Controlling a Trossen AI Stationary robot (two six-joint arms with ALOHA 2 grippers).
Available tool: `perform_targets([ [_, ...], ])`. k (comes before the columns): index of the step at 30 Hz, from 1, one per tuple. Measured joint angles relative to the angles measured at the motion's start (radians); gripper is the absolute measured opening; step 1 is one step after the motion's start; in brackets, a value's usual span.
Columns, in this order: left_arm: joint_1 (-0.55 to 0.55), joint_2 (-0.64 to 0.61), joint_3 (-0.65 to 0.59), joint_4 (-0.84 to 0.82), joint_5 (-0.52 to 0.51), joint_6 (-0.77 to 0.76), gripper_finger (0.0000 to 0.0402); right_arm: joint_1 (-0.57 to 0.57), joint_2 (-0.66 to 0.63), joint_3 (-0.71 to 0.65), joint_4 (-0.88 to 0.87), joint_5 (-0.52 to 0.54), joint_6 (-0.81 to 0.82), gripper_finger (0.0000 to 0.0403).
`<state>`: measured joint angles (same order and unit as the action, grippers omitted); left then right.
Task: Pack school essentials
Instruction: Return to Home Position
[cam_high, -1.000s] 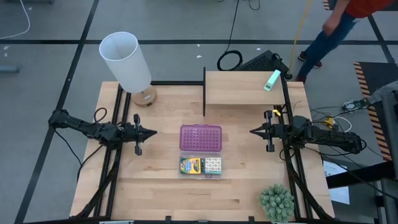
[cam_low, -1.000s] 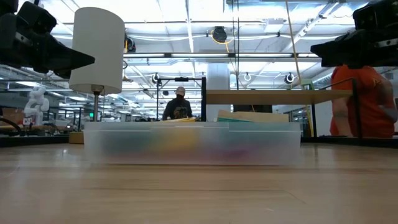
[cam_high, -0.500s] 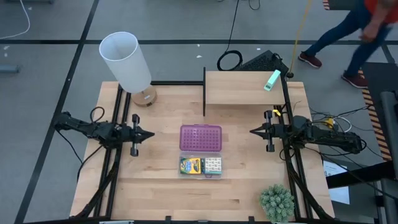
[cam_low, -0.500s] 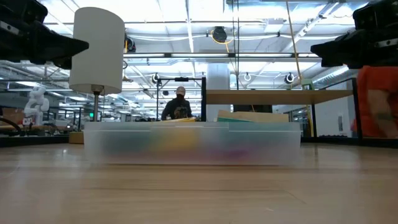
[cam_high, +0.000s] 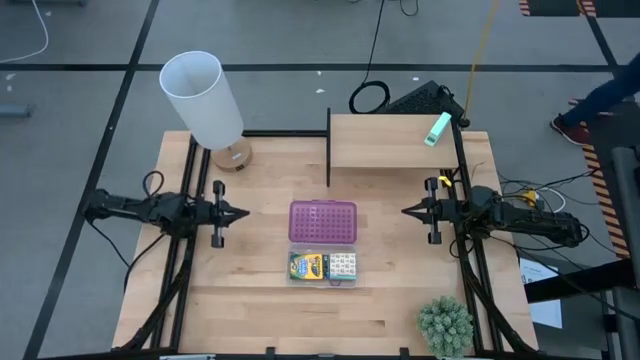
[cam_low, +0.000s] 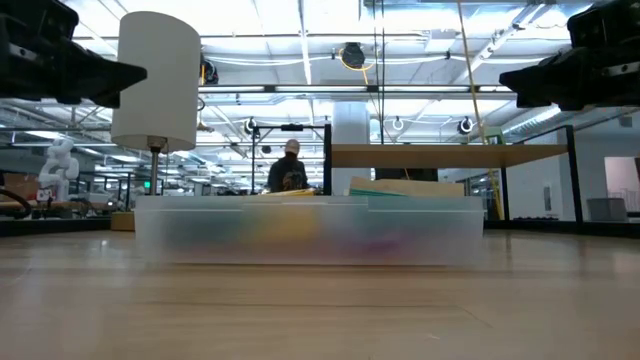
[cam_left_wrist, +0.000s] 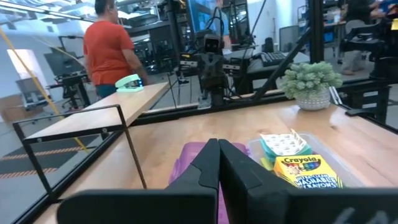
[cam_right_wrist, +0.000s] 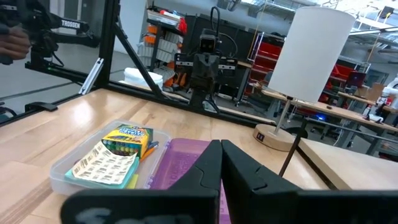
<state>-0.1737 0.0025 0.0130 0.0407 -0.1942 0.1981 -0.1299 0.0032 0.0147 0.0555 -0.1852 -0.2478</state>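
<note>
- The crayon box (cam_high: 309, 266) and patterned pack (cam_high: 343, 266) lie in the clear case (cam_high: 322, 282) at frame centre, beside its purple studded lid (cam_high: 322, 221).
- Left pincer (cam_high: 240, 212) and right pincer (cam_high: 408, 211) hover pinched closed, well apart from it.
- The lid seems to be open; a low sweep could clip it and skid the case across the worktop (cam_high: 260, 300).

One crayon box (cam_high: 309, 266), one patterned pack (cam_high: 343, 266), one purple-lidded case (cam_high: 323, 222), one lamp (cam_high: 203, 100), one plant (cam_high: 445, 325), perhaps one mint-green block (cam_high: 437, 129).
</note>
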Motion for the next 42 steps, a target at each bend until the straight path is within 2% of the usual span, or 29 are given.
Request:
perform_targets([
  [9, 0.164, 0.000, 0.000, -0.025, 0.137, -0.005, 0.0003, 0.000, 0.000, 0.000, 0.000, 0.000, 0.000, 0.0000],
  [16, 0.266, 0.002, -0.001, -0.033, 0.200, -0.031, 0.0003, 0.000, 0.000, 0.000, 0.000, 0.000, 0.000, 0.0000],
  [38, 0.276, 0.003, -0.002, -0.031, 0.214, -0.052, 0.0002, 0.000, 0.000, 0.000, 0.000, 0.000, 0.000, 0.0000],
  [42, 0.276, 0.003, -0.003, -0.024, 0.260, -0.034, 0.0004, 0.000, 0.000, 0.000, 0.000, 0.000, 0.000, 0.0000],
])
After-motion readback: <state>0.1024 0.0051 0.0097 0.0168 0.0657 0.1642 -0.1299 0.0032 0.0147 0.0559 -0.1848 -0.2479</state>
